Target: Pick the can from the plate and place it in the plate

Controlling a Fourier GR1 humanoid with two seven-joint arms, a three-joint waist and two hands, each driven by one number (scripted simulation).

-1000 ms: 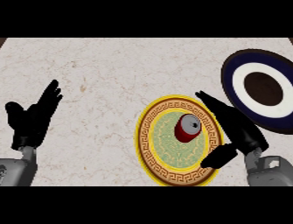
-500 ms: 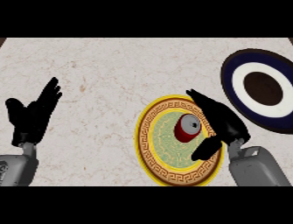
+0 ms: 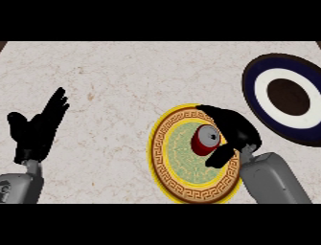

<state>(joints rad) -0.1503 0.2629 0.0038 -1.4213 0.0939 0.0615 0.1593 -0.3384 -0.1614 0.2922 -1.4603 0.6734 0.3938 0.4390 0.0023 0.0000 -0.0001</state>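
Observation:
A red can (image 3: 204, 140) with a grey top lies on the yellow, green-centred patterned plate (image 3: 179, 174) in the lower middle of the head view. My right hand (image 3: 234, 130) curves over the can from the right, fingers arched above it and thumb below it, right against its side. A second plate (image 3: 290, 98), dark blue with a white ring and dark centre, lies at the upper right. My left hand (image 3: 37, 129) rests open at the left, fingers up, far from both plates.
The pale marble counter (image 3: 120, 72) spreads around both plates. A dark strip of the counter's edge shows at the top corners.
My right hand has moved left over the yellow plate and brought its still-open fingers and thumb up beside the can. The can, both plates and the left hand stay where they were.

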